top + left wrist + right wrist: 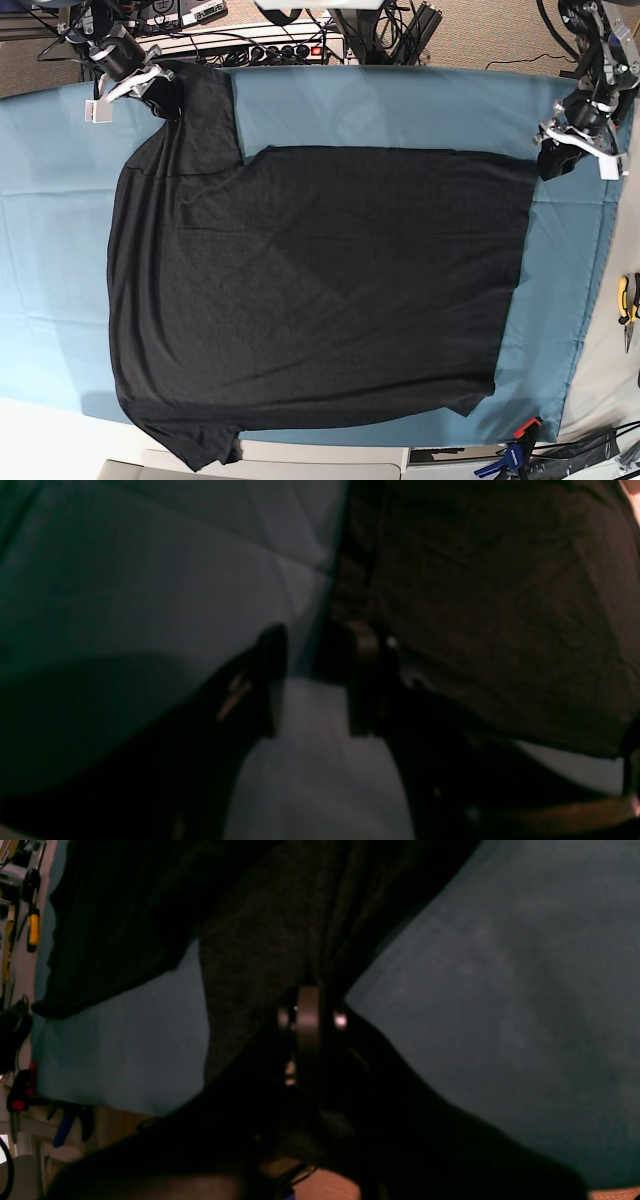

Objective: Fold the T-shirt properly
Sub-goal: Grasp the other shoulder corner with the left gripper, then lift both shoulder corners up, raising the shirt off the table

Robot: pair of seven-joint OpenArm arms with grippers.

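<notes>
The black T-shirt point(320, 290) lies spread flat, plain side up, on the teal table cloth point(400, 105). My right gripper point(162, 95) is at the far left corner, shut on the far sleeve; in the right wrist view its closed tips point(310, 1010) pinch dark fabric point(260, 940). My left gripper point(550, 160) is at the shirt's far right corner. In the left wrist view point(320, 675) its jaws stand apart, straddling the shirt's edge point(500, 605) over the cloth point(125, 580).
A power strip with cables point(250, 50) lies behind the table. Yellow-handled pliers point(627, 300) lie on the bare grey strip at the right. Clamps point(515, 455) grip the front right cloth edge. Hand tools point(30, 930) hang beyond the table's right side.
</notes>
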